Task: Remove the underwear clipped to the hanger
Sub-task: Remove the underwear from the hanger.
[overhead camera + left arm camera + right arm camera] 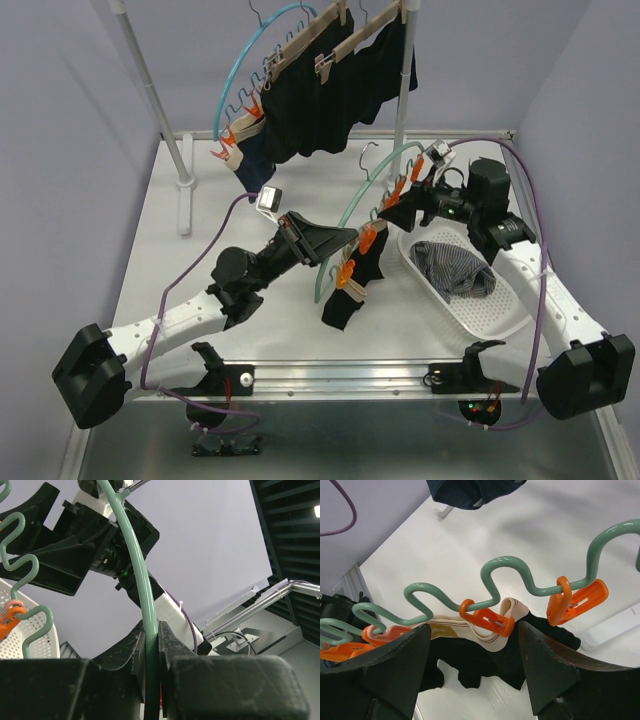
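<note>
- Left gripper (pixel 151 640): closed tight on the smooth arc of the pale green wavy plastic hanger (pixel 134 555).
- Black cloth underwear with a beige waistband (pixel 485 667): hung by orange plastic clips (pixel 487 621) under the hanger's wavy bar, between the right jaws.
- Right gripper (pixel 475 647): spread wide beneath the hanger, one finger on either side of that cloth, gripping nothing.
- White perforated plastic basket (pixel 500 322): right of the hanger, with a striped cloth garment (pixel 455 268) inside.

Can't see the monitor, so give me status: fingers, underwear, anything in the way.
Left fingers shut on green hanger. Right fingers open, lined up on orange clip. Black underwear clipped, not yet off. Nothing in the way.
</note>
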### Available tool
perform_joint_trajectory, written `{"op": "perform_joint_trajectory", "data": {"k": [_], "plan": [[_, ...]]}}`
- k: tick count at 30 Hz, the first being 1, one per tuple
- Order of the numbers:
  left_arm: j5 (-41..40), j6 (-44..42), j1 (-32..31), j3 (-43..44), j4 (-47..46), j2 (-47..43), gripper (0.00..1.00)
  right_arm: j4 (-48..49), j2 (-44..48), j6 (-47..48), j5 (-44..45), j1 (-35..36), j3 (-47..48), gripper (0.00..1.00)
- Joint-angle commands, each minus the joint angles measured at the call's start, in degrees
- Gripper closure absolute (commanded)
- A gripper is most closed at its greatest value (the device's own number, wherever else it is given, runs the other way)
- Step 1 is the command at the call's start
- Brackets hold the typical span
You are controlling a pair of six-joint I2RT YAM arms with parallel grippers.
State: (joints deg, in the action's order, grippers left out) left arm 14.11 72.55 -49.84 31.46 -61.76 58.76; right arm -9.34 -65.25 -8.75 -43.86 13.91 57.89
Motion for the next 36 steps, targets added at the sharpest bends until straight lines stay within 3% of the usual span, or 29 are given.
{"op": "perform_joint_trajectory", "data": {"k": [1, 14, 22, 36], "plan": [[-0.4, 0.0, -0.8, 3.5, -9.3, -2.0, 1.0, 2.7, -1.6, 0.8, -0.1, 0.2, 1.4, 0.25], [-2.2, 1.1, -1.2, 2.0, -11.5, -1.8, 1.0, 3.9, -5.0, -0.7, -0.5, 0.2, 5.3, 0.3], [-3.5, 2.4, -1.4, 1.0, -13.7, -1.6, 1.0, 10.9, -5.0, -5.1, 1.8, 0.2, 4.7, 0.31], [-5.5, 3.9, -1.5, -0.2, -15.8, -1.3, 1.0, 18.0, -7.0, -11.4, 2.9, 0.2, 3.8, 0.43]]}}
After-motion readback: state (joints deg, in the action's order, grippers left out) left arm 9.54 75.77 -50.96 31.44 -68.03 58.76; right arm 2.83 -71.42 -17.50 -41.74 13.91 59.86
